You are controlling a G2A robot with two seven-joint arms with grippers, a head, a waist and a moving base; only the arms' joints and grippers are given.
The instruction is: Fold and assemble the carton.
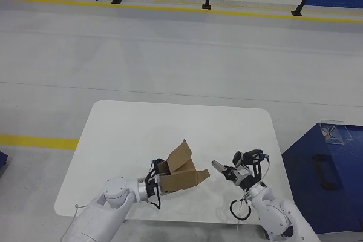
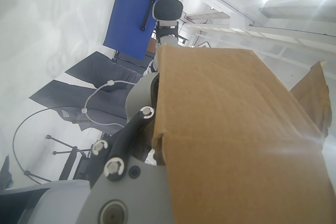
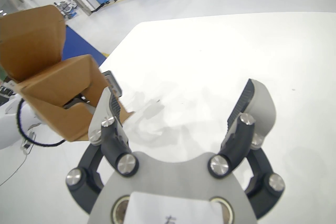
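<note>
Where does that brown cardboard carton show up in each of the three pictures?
Top view: carton over the white table's near part, held by the left gripper.
Left wrist view: carton close before the camera, against that gripper.
Right wrist view: carton beyond the open right gripper, over the table.
Shared landmark: the white table, in top and right wrist views.

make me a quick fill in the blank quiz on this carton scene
The right gripper is ___, holding nothing.
The left gripper grips the carton, whose colour is ___.
The table beneath them is ___ in colour.
Missing words: open; brown; white.
</note>
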